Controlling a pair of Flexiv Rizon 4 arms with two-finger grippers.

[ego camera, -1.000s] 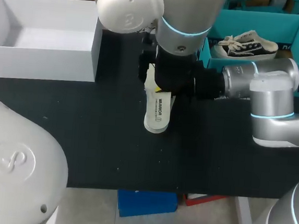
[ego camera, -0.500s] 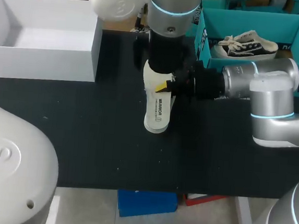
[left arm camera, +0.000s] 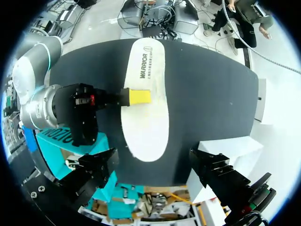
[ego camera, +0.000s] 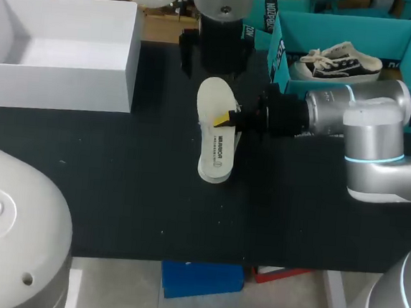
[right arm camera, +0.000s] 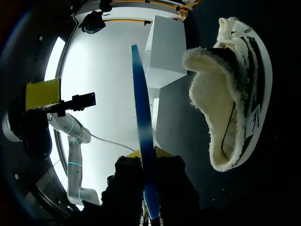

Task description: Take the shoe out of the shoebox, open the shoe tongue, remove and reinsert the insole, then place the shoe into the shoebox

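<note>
Insole (ego camera: 214,137) now clear of left gripper (left arm camera: 160,181)

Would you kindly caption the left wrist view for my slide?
Right pincer shut on the white insole over the black table; left pincer open.

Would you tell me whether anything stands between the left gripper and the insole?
Nothing visible does: the insole is held ahead of the open left gripper. Only the right gripper pinches its edge near the middle.
</note>
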